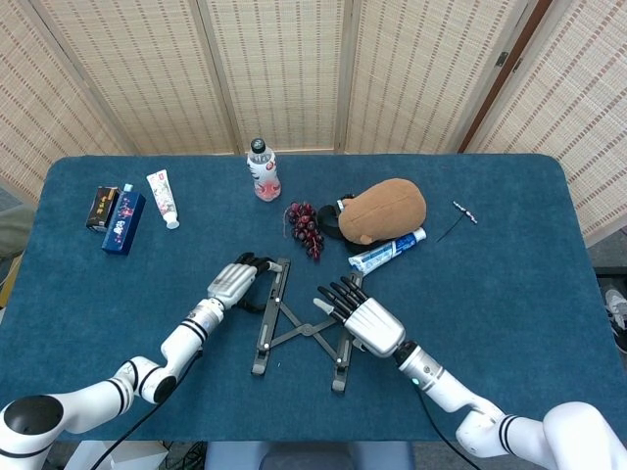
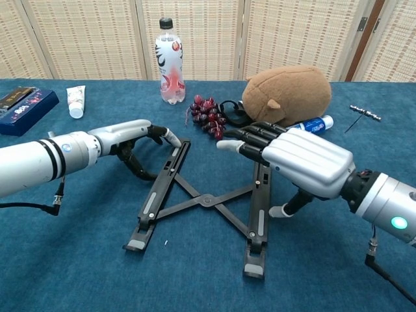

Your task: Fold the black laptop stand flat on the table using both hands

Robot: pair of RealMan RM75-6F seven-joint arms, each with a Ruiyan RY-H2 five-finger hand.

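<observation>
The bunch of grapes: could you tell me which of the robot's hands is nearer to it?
Right. The right hand reaches its fingertips to just short of the grapes; the left hand sits further off, at the laptop stand's left rail.

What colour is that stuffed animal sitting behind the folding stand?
The plush toy is tan-brown with a darker patch at its ear; the chest view shows it best.
</observation>
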